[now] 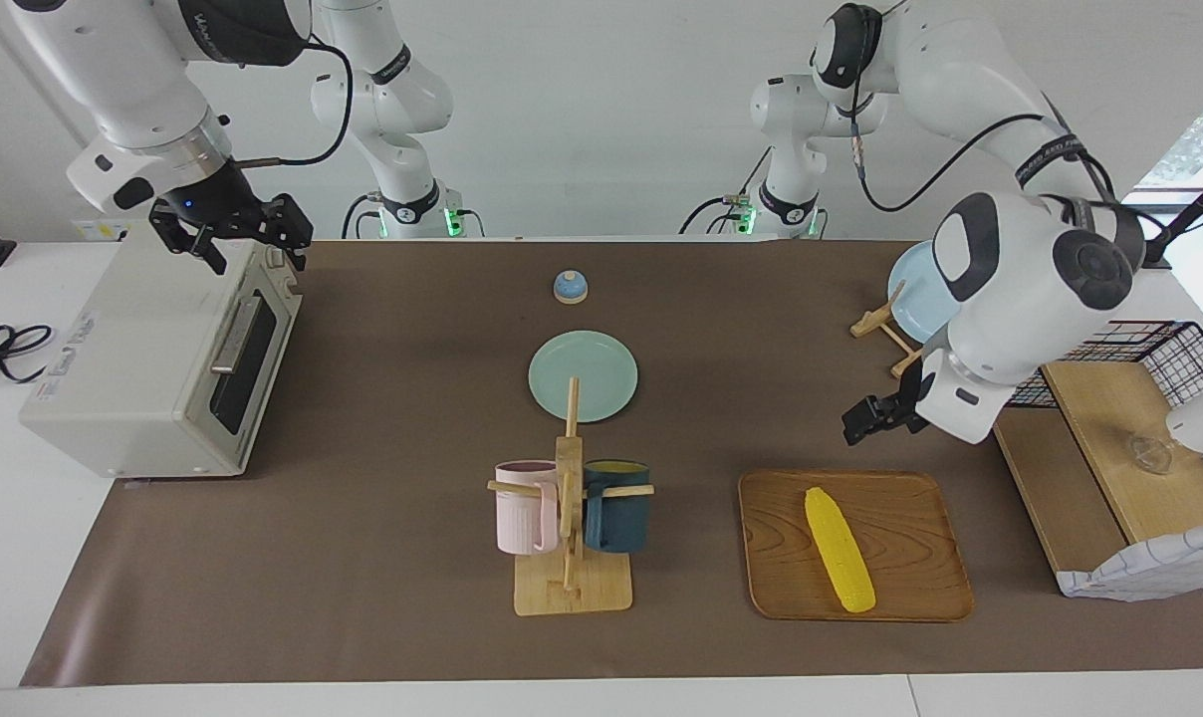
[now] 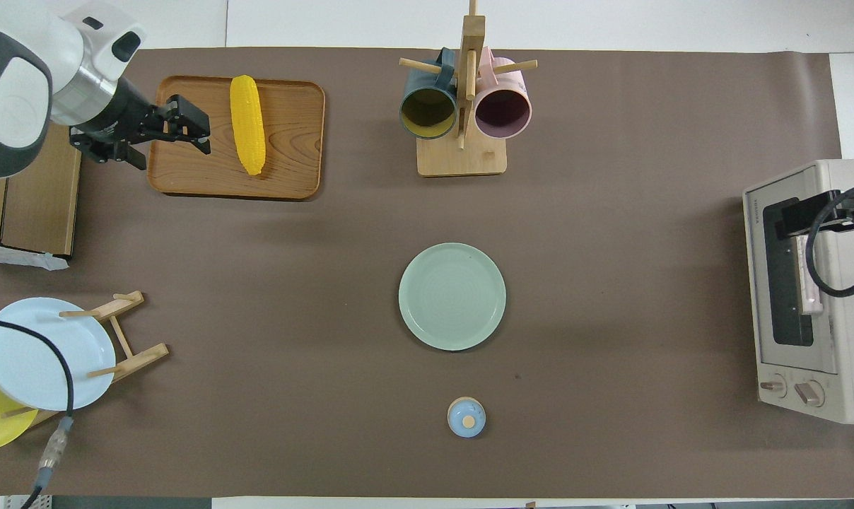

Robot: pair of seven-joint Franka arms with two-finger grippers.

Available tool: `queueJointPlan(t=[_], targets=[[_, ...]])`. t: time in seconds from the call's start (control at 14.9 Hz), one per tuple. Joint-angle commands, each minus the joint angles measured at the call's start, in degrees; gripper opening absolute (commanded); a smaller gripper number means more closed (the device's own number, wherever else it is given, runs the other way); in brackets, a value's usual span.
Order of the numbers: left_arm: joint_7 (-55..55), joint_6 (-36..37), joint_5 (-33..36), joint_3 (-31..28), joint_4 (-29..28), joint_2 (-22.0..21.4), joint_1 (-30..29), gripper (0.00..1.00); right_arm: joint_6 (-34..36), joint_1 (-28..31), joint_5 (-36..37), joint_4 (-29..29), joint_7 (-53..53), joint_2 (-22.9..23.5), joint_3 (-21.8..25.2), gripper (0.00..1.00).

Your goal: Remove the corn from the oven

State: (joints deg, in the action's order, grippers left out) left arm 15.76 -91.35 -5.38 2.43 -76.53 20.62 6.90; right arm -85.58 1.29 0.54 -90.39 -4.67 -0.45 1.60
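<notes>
left end effector (image 1: 872, 416) spread wide and empty, raised over the worktop (image 1: 382, 558) just beside the wooden tray (image 1: 910, 590), clear of the corn (image 1: 839, 549). corn lying flat on that tray, toward the left arm's end, well apart from the oven (image 1: 153, 363). right end effector (image 1: 231, 231) also spread wide, empty, poised over the oven's top edge near the door. oven door shut, at the right arm's end. between them, green plate (image 1: 583, 375) and mug rack (image 1: 569, 518).
</notes>
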Motion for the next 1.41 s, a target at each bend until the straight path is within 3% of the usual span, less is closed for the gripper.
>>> queueJointPlan(t=[0.0, 0.2, 0.47, 0.67, 1.01, 1.34], targets=[[-0.12, 1.52, 1.17, 0.03, -11.96, -12.06, -0.49, 1.00, -0.37, 0.82, -1.25, 0.66, 0.98, 0.18, -0.54, 1.00], [-0.21, 1.87, 1.25, -0.15, -19.16, -20.07, -0.49, 1.00, -1.07, 0.82, -1.25, 0.74, 0.89, 0.18, -0.63, 1.00], [-1.78, 6.52, 2.31, 0.03, -22.69, -23.51, -1.37, 1.00, -2.40, 0.82, -1.34, 0.66, 0.54, 0.18, -0.72, 1.00], [-3.98, 5.57, 2.31, 0.29, -24.55, -24.13, -1.01, 1.00, -2.31, 0.38, -1.34, 0.65, 0.80, 0.18, -0.89, 1.00], [-3.90, 9.59, 2.40, 0.73, -14.98, -19.48, -3.29, 1.00, -2.31, 0.38, -1.33, 0.66, 0.80, 0.18, -0.98, 1.00], [-4.43, 9.70, 2.40, 1.87, -15.23, -19.74, -4.35, 1.00, -2.22, 0.38, -1.34, 0.66, 0.80, 0.18, -0.98, 1.00]])
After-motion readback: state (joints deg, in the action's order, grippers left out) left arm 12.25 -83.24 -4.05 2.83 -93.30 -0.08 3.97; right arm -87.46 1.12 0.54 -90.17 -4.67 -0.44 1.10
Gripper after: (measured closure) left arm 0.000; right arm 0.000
